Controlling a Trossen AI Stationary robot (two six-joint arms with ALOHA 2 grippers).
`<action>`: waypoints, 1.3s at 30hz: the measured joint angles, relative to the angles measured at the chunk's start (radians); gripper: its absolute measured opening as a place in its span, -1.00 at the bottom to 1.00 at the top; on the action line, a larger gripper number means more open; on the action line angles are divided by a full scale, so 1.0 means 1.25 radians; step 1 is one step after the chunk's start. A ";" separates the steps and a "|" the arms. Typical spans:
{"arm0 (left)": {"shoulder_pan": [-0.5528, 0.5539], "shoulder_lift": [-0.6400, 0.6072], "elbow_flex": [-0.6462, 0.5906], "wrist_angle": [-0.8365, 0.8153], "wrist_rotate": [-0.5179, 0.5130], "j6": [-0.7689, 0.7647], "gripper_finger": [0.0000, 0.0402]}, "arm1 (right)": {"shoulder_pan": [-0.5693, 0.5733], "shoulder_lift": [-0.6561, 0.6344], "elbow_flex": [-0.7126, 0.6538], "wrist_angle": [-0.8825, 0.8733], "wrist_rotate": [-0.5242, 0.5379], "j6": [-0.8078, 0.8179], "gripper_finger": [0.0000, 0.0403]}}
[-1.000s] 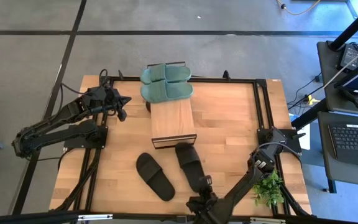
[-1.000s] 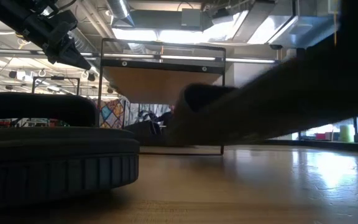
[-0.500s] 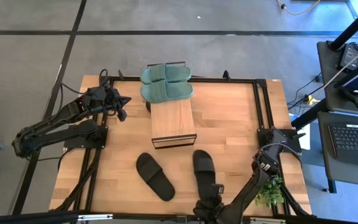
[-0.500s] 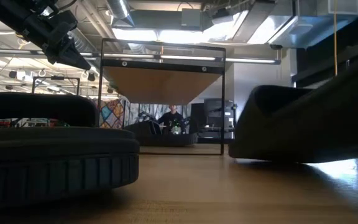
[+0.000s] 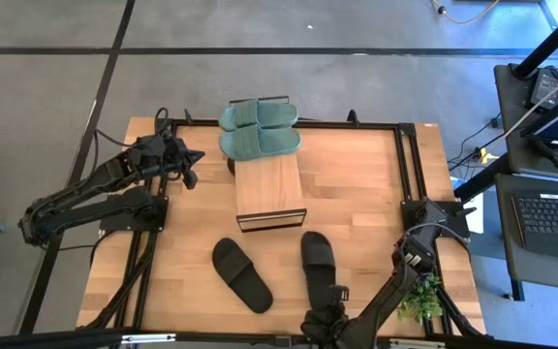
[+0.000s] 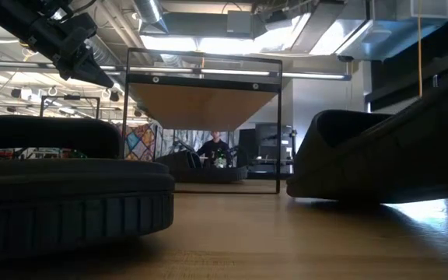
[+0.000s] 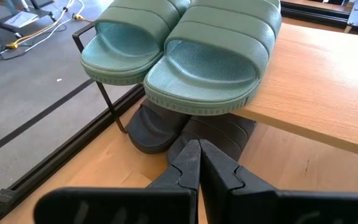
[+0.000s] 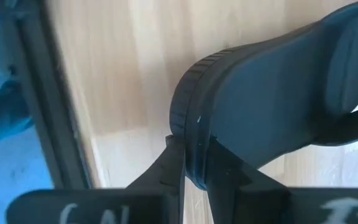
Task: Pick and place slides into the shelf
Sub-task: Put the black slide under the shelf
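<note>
My right gripper has its fingers clamped on the heel rim of a matte black slide, near the table's front edge, just short of the shelf. I see white lettering on my right gripper, partly cut off. Left gripper is shut beside the green slides on top

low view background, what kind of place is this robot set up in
Probably a robotics lab or workshop: bare ceiling ducts and strip lights, a side desk with a laptop, and loose cables on a grey concrete floor.
</note>
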 joint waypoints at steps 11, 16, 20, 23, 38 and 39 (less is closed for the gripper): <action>0.000 0.000 0.000 0.000 0.000 0.000 -1.00 | -0.037 0.000 -0.001 0.000 -0.001 0.011 -0.80; 0.000 0.000 0.000 -0.001 0.000 0.000 -1.00 | -0.025 0.000 -0.001 -0.002 -0.012 0.025 -0.80; 0.000 0.000 0.000 -0.001 0.000 0.000 -1.00 | -0.022 -0.012 -0.001 -0.002 -0.010 0.000 -0.80; 0.000 0.000 0.000 -0.001 0.000 0.000 -1.00 | -0.022 -0.036 -0.011 0.002 0.004 -0.037 -0.80; 0.000 0.000 0.000 -0.002 0.003 -0.005 -1.00 | 0.001 -0.396 -0.548 0.001 -0.046 0.087 -0.80; 0.000 0.000 0.000 -0.002 0.003 -0.005 -1.00 | -0.006 -0.412 -0.578 -0.001 -0.038 0.077 -0.80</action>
